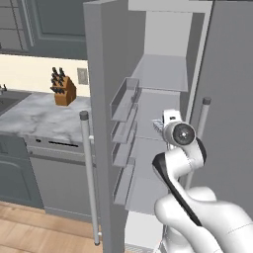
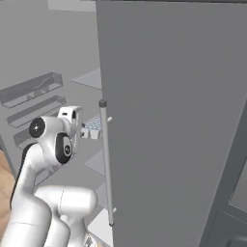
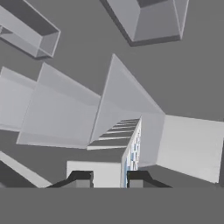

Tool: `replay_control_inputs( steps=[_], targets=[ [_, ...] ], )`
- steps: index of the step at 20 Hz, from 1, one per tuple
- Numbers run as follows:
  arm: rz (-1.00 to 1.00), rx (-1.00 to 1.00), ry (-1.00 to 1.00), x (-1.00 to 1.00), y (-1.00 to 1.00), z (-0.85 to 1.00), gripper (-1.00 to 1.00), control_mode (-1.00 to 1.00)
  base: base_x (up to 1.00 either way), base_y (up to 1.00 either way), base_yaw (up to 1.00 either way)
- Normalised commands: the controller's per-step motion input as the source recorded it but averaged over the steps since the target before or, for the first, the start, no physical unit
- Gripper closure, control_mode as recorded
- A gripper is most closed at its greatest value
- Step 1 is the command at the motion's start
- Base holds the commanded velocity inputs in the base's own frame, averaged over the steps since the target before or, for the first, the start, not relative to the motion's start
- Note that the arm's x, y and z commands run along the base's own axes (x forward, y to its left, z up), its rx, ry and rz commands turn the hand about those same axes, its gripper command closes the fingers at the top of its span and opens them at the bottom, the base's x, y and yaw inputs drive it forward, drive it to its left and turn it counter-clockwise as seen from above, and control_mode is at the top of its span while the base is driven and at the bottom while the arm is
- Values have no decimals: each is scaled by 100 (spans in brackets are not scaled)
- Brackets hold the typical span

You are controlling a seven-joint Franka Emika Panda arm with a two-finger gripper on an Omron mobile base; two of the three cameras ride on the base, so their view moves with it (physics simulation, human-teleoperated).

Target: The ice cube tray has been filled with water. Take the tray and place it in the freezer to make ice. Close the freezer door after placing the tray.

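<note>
The flat white ice cube tray (image 3: 114,148) with pale-blue water cells (image 3: 132,154) is clamped about level in the dark two-finger gripper (image 3: 110,178), jaws closed on it, inside the grey freezer (image 1: 160,74) above pale shelves. No legible markings.

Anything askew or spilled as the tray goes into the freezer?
No: the ice cube tray, clamped in the gripper, is about level, though the hand view rolls. No spill visible.
</note>
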Motion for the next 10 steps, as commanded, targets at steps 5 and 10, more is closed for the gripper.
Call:
replay_control_inputs(
  steps=[5, 10],
  targets=[
    [0, 0, 0, 39, 0, 0, 100, -100, 0, 0, 0],
    [0, 0, 0, 42, 0, 0, 100, -100, 0, 0, 0]
  ],
)
